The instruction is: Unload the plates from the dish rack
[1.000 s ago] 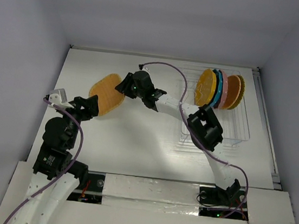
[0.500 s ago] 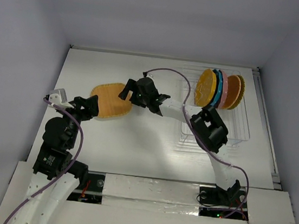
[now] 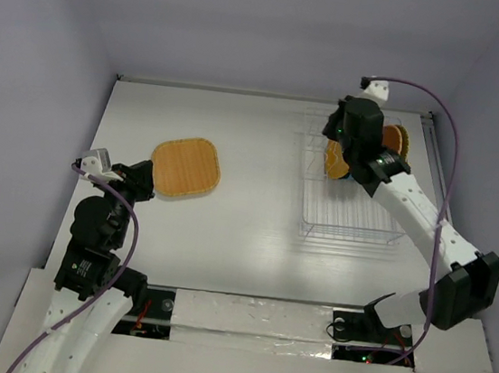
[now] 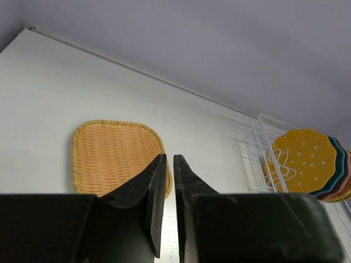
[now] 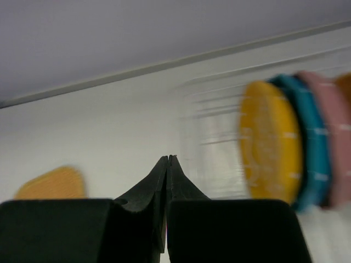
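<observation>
An orange woven rounded-square plate (image 3: 185,168) (image 4: 118,156) lies flat on the table at the left, free of both grippers. My left gripper (image 3: 144,176) (image 4: 170,157) hovers just at its near left edge, its jaws drawn together to a thin slit with nothing between them. In the dish rack (image 3: 349,226) (image 4: 258,142) several plates stand upright: a yellow dotted one (image 4: 304,161) (image 5: 271,142) in front, then teal (image 5: 312,148) and pink (image 5: 334,142). My right gripper (image 3: 336,135) (image 5: 169,158) is shut and empty above the rack's far left end, beside those plates.
The white table ends at a raised rail (image 3: 270,96) along the back wall. Grey walls close in both sides. The right arm's forearm (image 3: 411,202) crosses over the rack's right side. The right wrist view is motion-blurred.
The right arm let go of the woven plate, swung from the left side to the rack, and its gripper shut. The plate now lies flat. The left gripper's jaws closed.
</observation>
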### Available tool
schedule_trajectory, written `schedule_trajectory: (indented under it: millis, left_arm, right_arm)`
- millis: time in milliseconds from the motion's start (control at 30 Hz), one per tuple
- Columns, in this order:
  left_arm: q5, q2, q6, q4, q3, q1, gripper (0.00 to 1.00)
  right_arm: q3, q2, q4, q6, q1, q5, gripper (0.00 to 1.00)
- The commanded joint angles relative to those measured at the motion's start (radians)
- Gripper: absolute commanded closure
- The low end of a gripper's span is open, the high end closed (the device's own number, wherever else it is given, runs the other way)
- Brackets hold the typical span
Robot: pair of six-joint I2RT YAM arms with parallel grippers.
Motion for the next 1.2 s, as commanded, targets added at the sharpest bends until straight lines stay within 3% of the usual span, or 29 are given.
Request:
schedule_trajectory:
  millis: [0,33,167,300,400,633,1067,1100,1167]
  left_arm:
    - [0.004,-0.005,0.003,0.037,-0.003,-0.003,0.92]
    - [0.004,-0.005,0.002,0.028,-0.003,-0.003,0.99]
    - [0.004,0.002,0.0,0.026,-0.002,-0.003,1.0]
    - [0.004,-0.001,0.0,0.026,0.0,-0.003,0.89]
    - [0.004,0.003,-0.002,0.028,-0.003,-0.003,0.77]
    - [0.004,0.009,0.002,0.034,-0.005,-0.003,0.7]
    - [0.004,0.035,0.005,0.035,-0.002,-0.003,0.65]
    - [0.004,0.035,0.006,0.037,-0.002,-0.003,0.65]
    - [0.004,0.032,0.008,0.041,-0.003,-0.003,0.65]
  right_arm:
    - [-0.047,-0.056,-0.219,-0.165,-0.044,0.207,1.0]
    - [-0.04,-0.058,-0.246,-0.181,-0.054,0.235,1.0]
    - [0.01,-0.014,-0.343,-0.227,-0.122,0.297,0.99]
    - [0.061,0.051,-0.386,-0.252,-0.151,0.265,0.74]
    - [0.101,0.109,-0.387,-0.264,-0.151,0.264,0.69]
    - [0.194,0.223,-0.413,-0.269,-0.18,0.309,0.6]
    - [0.314,0.396,-0.452,-0.302,-0.208,0.312,0.58]
    - [0.317,0.396,-0.453,-0.305,-0.208,0.32,0.59]
    - [0.319,0.385,-0.449,-0.315,-0.208,0.326,0.7]
